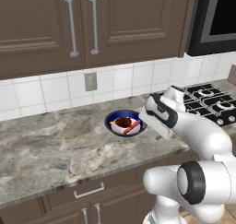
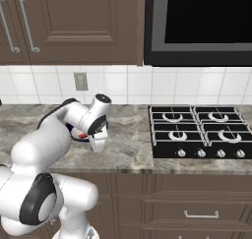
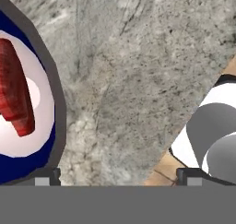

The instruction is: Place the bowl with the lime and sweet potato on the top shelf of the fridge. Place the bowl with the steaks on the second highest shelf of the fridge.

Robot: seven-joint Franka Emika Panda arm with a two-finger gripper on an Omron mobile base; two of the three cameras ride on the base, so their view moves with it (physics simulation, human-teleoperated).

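The end effector (image 3: 117, 177), fingers spread wide and empty, hangs over the grey marble surface (image 1: 50, 149) just beside the blue-rimmed white bowl (image 1: 120, 118) holding red-brown steaks (image 1: 125, 124); the black gas stove (image 2: 199, 130) lies right.

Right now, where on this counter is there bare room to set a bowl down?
The widest free patch is the marble counter left of the steak bowl, from the tiled backsplash to the front edge. A narrower strip lies between the bowl and the stove. It is crowded at the bowl itself, where the open gripper hangs.
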